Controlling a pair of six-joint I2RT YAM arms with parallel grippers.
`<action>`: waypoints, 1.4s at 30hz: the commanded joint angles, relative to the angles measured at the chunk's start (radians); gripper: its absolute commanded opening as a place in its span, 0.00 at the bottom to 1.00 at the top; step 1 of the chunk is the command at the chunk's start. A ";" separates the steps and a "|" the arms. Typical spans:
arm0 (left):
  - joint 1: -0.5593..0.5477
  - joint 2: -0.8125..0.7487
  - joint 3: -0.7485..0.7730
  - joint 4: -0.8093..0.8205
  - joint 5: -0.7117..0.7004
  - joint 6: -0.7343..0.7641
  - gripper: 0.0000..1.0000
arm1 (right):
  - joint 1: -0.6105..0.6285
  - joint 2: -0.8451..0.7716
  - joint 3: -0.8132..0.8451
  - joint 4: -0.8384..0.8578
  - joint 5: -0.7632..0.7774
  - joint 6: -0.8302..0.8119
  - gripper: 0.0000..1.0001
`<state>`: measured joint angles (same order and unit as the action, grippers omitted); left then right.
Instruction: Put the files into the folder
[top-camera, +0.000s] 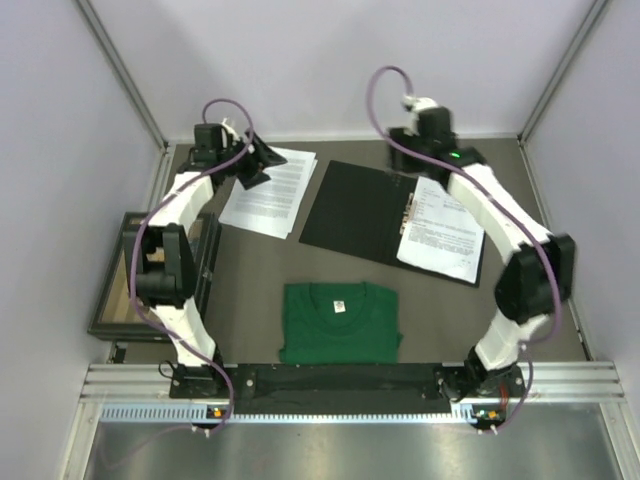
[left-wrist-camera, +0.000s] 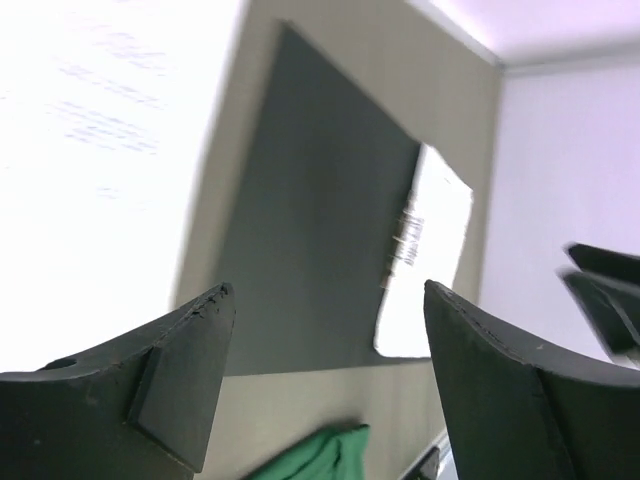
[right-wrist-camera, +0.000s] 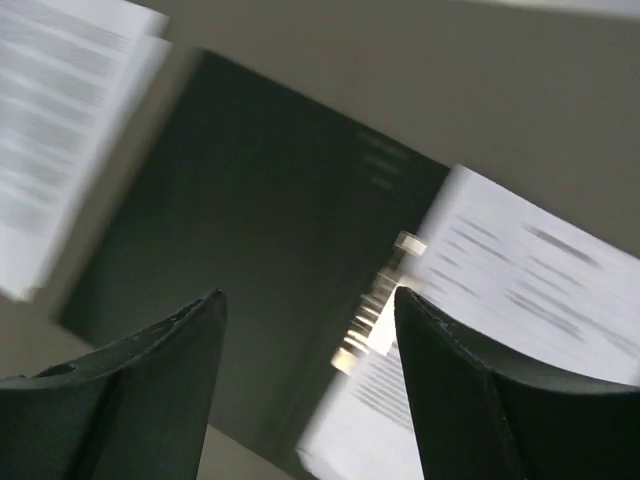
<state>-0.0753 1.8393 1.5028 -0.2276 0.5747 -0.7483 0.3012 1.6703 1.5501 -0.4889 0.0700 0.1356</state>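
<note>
The folder (top-camera: 352, 212) lies open in the middle of the table, black inner faces up, with a metal clip (right-wrist-camera: 385, 300) at its spine. One printed sheet (top-camera: 443, 228) lies on its right half. Loose files (top-camera: 268, 190) lie in a small stack just left of the folder. My left gripper (top-camera: 254, 163) is open and empty above the top edge of that stack. My right gripper (top-camera: 428, 130) hovers over the folder's back edge near the spine, and its fingers are hidden in the top view. In the right wrist view the right gripper (right-wrist-camera: 308, 294) is open and empty above the clip.
A folded green T-shirt (top-camera: 340, 320) lies in front of the folder. A dark-framed picture box (top-camera: 125, 285) sits at the left edge beside the left arm. Walls close the table at the back and sides.
</note>
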 joint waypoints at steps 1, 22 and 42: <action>0.054 0.084 -0.013 -0.061 -0.025 0.046 0.79 | 0.193 0.208 0.204 0.151 -0.180 0.203 0.67; 0.114 0.242 -0.062 -0.131 -0.179 0.044 0.74 | 0.342 0.770 0.489 0.311 -0.256 0.789 0.53; 0.114 0.233 -0.085 -0.131 -0.171 0.052 0.73 | 0.268 1.008 0.725 0.429 -0.188 0.854 0.53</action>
<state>0.0399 2.0655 1.4452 -0.3679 0.4030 -0.7048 0.5854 2.6225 2.2009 -0.1135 -0.1326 0.9432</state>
